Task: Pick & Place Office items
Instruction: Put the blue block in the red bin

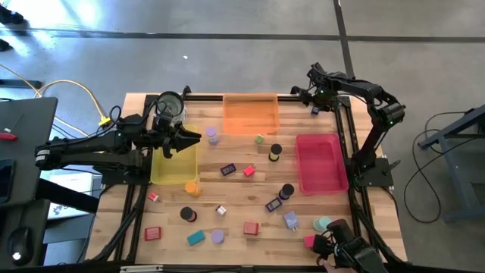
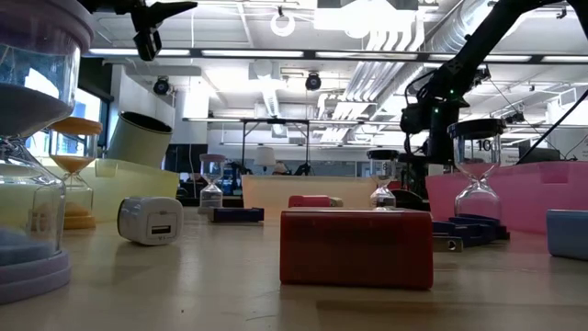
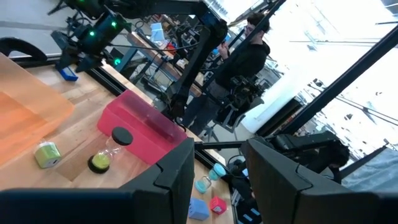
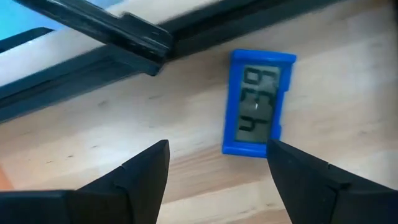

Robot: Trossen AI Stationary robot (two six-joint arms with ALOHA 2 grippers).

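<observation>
The little blue clock (image 4: 258, 102) lies flat on the wood, face up, in the far right corner of the table (image 1: 227, 193), just beside the dark rail that runs along that edge; in the high view it shows as a small blue speck (image 1: 314, 111) off the orange tray's right end. The right gripper (image 4: 217, 177) hangs just over it with its fingers apart and nothing between them, one tip already beside the clock's near corner, which looks to me like a line-up for a grab: the clock sits a little off to one finger's side, so I'd guess it needs a small shift before closing. The other office items lie loose across the middle and near part of the table: a red block (image 2: 356, 246) toward the near edge, a small white piece (image 2: 152, 219) by the yellow tray, hourglasses, coloured blocks. The three trays, yellow (image 1: 174, 163), orange (image 1: 250, 115) and pink (image 1: 320, 163), stand along the left, far and right sides, presumably as sorting bins. The left gripper (image 1: 189, 139) waits above the yellow tray's far end, near the glass jar (image 1: 170, 106), its fingers partly apart and holding nothing. A person stands in the room beyond the table.
</observation>
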